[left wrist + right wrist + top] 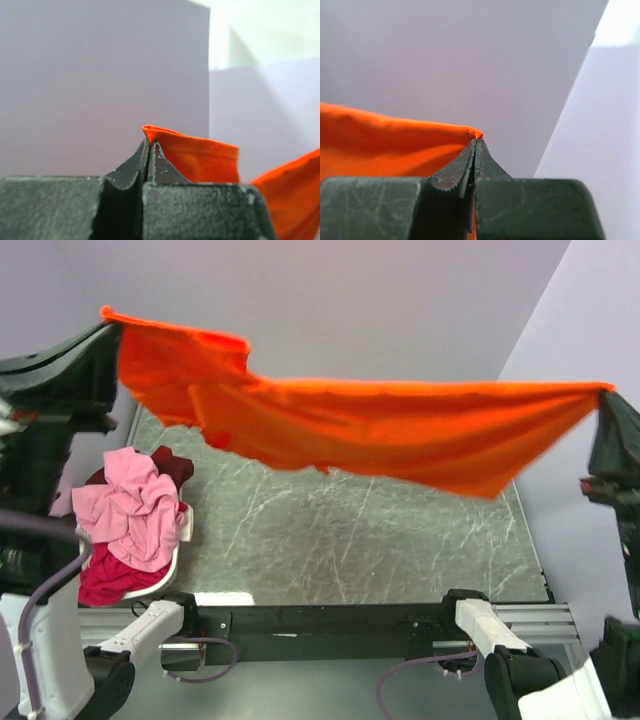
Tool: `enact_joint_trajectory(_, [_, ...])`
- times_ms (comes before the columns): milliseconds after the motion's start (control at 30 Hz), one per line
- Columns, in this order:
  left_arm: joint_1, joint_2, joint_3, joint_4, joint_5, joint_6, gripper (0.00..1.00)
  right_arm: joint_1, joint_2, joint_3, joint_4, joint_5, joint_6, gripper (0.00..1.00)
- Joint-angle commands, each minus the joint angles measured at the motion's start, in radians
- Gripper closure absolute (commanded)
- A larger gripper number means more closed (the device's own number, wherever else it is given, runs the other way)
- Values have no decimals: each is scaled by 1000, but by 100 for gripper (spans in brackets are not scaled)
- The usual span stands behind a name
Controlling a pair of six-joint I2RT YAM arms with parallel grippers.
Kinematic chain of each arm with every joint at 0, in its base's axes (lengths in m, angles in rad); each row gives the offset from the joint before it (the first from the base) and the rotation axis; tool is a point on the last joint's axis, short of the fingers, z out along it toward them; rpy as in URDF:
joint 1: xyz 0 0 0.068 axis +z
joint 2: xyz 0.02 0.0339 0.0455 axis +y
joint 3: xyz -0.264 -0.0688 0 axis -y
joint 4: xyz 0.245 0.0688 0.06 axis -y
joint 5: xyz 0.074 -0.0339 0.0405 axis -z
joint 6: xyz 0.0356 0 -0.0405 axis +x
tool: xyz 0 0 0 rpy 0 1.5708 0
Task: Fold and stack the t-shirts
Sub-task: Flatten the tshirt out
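The orange t-shirt point(380, 430) hangs in the air above the table point(350, 540), stretched wide between the two grippers. No part of it can be seen touching the table. Its upper edge runs nearly taut from one held corner to the other. Below that edge the body sags in loose folds, with a thicker bunch toward the table's left side and the lowest drape over the table's far right part.

The left gripper point(108, 322) holds one corner above and beyond the table's left edge. In the left wrist view its fingers point(131, 162) are pressed together on a small peak of orange cloth at their tips, and the rest of the shirt falls away to one side.

The right gripper point(606, 390) holds the opposite corner above the table's right edge. In the right wrist view its jaws are likewise clamped on the fabric, with the corner poking just past the tips and the cloth spreading off to the left of that view.

On the table at its left edge lies a crumpled pile. A light pink t-shirt point(130, 505) is on top, a magenta t-shirt point(105, 580) lies under it, and a dark red cloth point(172, 465) is at the far side. The pile sits in a white container point(178, 552) of which only the rim shows. A black rail point(330, 620) runs along the table's near edge between the arm bases.
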Motion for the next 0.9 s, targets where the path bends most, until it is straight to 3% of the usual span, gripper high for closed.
enact_joint_trajectory(0, [-1,-4,36,50,30,-34,100,5,36,2,38,81,17,100])
enact_joint_trajectory(133, [-1,-8,-8,77,26,-27,100,5,50,-76,57,78,12,100])
enact_joint_trajectory(267, [-1,-23,-208,107,6,-14,100,5,44,-277,139,37,14,100])
enact_joint_trajectory(500, [-1,15,-644,289,-22,-66,100,5,60,-873,373,-81,23,100])
enact_joint_trajectory(533, [-1,51,-730,315,-27,-78,99,5,74,-927,435,-94,23,100])
enact_joint_trajectory(667, [-1,223,-843,435,-68,-72,100,5,194,-1175,590,-147,-6,100])
enact_joint_trajectory(733, [2,376,-838,457,-74,-79,100,9,312,-1205,649,-164,-37,100])
enact_joint_trajectory(867, [24,678,-703,475,-7,-135,100,14,557,-1098,651,-172,-68,100])
